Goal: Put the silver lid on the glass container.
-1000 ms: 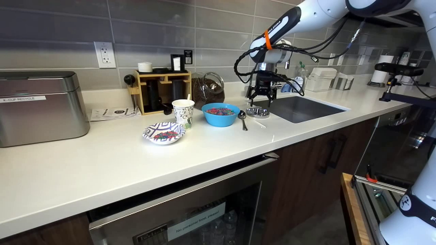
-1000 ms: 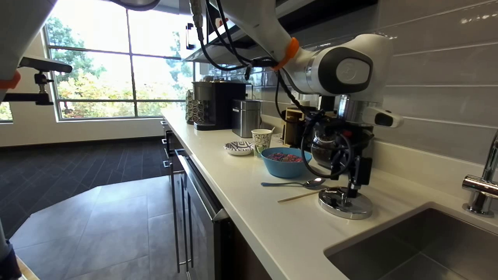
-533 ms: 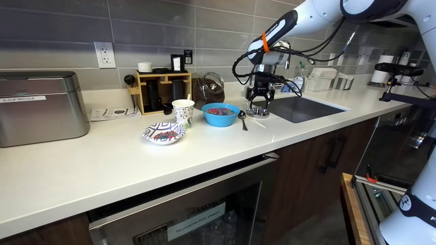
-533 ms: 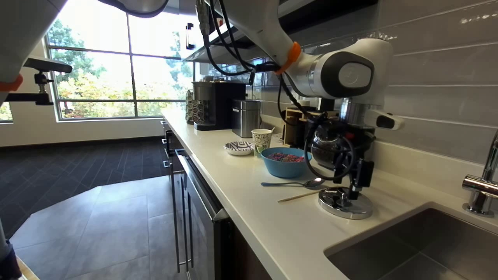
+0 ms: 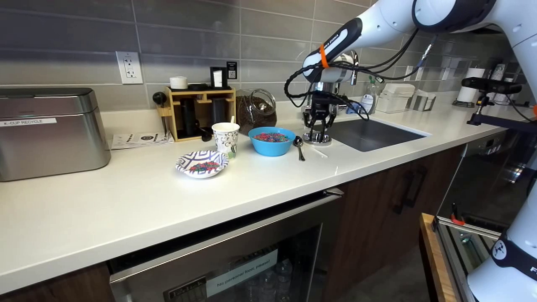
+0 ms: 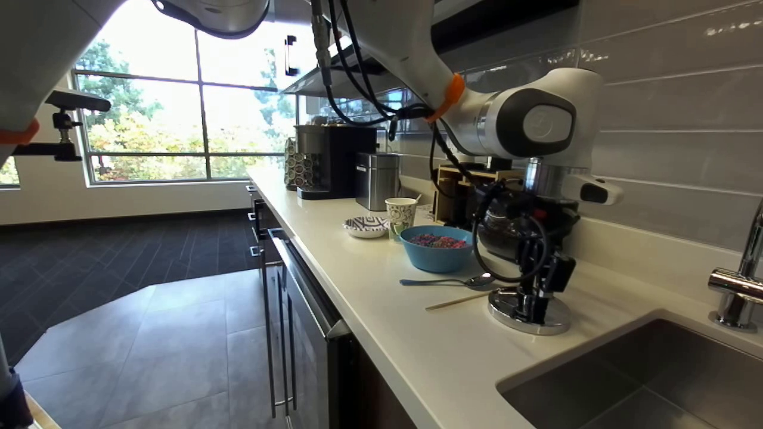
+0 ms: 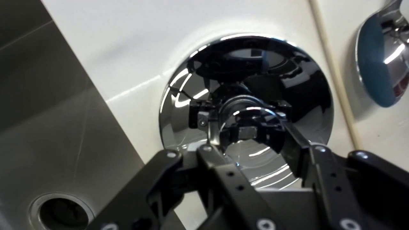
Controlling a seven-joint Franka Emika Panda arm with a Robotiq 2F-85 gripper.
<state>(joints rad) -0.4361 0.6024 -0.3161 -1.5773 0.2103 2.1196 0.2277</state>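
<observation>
The silver lid lies flat on the counter beside the sink, its knob upward. In the wrist view it is a shiny round disc with the knob in the middle. My gripper points straight down over it, one finger at each side of the knob, both seeming to touch it. An exterior view shows the gripper low on the lid, whose rim still rests on the counter. Against the back wall stands the glass container, clear and rounded with dark brown contents. The arm partly covers this jar from another angle.
A spoon and a thin wooden stick lie close to the lid. In front of the jar sits a blue bowl; a paper cup and patterned bowl stand farther along. The sink adjoins the lid.
My gripper has come down onto the lid, and its fingers have drawn together from wide apart to the sides of the knob. The lid has stayed where it was.
</observation>
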